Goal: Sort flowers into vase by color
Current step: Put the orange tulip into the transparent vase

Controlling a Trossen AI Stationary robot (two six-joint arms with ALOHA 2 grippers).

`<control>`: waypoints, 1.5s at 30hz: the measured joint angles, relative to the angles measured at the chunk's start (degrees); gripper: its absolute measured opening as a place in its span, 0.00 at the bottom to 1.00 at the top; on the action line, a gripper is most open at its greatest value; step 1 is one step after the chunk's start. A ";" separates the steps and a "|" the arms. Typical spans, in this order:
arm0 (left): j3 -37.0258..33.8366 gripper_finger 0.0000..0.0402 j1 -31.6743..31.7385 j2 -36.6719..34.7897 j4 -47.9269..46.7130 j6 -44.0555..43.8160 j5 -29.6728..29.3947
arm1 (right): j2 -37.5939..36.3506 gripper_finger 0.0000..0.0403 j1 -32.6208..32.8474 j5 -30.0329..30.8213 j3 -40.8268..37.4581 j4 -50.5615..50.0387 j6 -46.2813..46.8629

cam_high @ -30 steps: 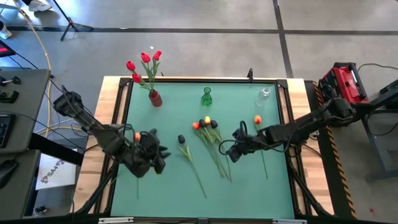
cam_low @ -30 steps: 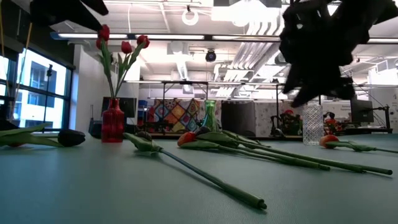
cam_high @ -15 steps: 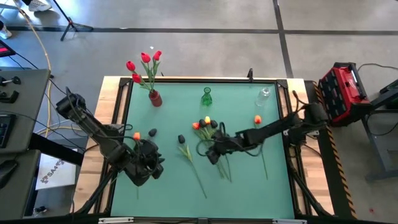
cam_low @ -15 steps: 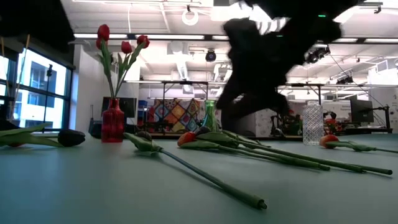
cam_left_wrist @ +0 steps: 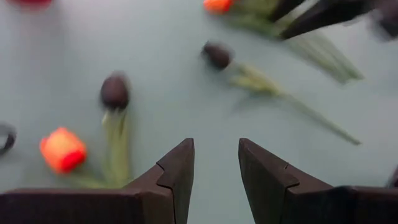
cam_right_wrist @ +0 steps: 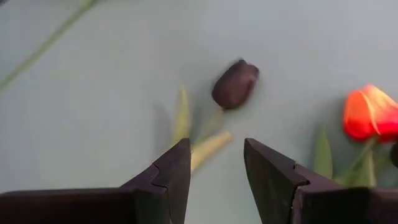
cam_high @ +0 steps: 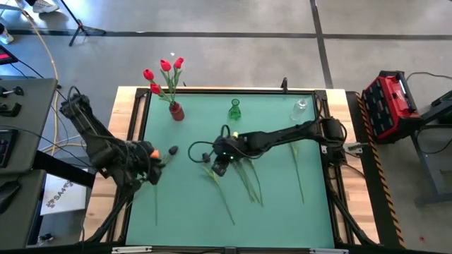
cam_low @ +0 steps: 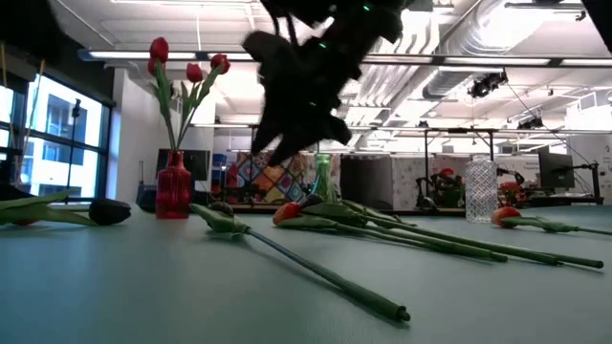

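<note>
Several tulips lie flat on the green table point(cam_high: 282, 212). One black-headed flower point(cam_right_wrist: 235, 83) lies just ahead of my right gripper point(cam_right_wrist: 216, 163), which is open and hovers above the table's middle point(cam_high: 217, 162), dark in the low view point(cam_low: 296, 96). An orange-red flower point(cam_right_wrist: 370, 112) lies beside it. My left gripper point(cam_left_wrist: 216, 163) is open near the left edge point(cam_high: 150, 168), above another black flower point(cam_left_wrist: 115, 90) and an orange flower point(cam_left_wrist: 62, 149). A red vase point(cam_high: 176, 111) holds red tulips point(cam_high: 164, 74) upright.
A green vase point(cam_high: 234, 109) and a clear vase point(cam_high: 300, 108) stand along the far edge. Long green stems point(cam_high: 247, 183) fan out toward the near edge. The right arm point(cam_high: 296, 134) reaches across the flower cluster in the middle.
My right gripper has swept from the table's right half toward the left, ending over the black flower near the middle. My left gripper has drawn back toward the left edge. The flowers lie as before.
</note>
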 joint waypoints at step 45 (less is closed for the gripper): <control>-12.66 0.37 10.68 -1.89 21.51 12.63 1.71 | -41.38 0.34 -12.02 10.11 -42.43 -37.62 33.14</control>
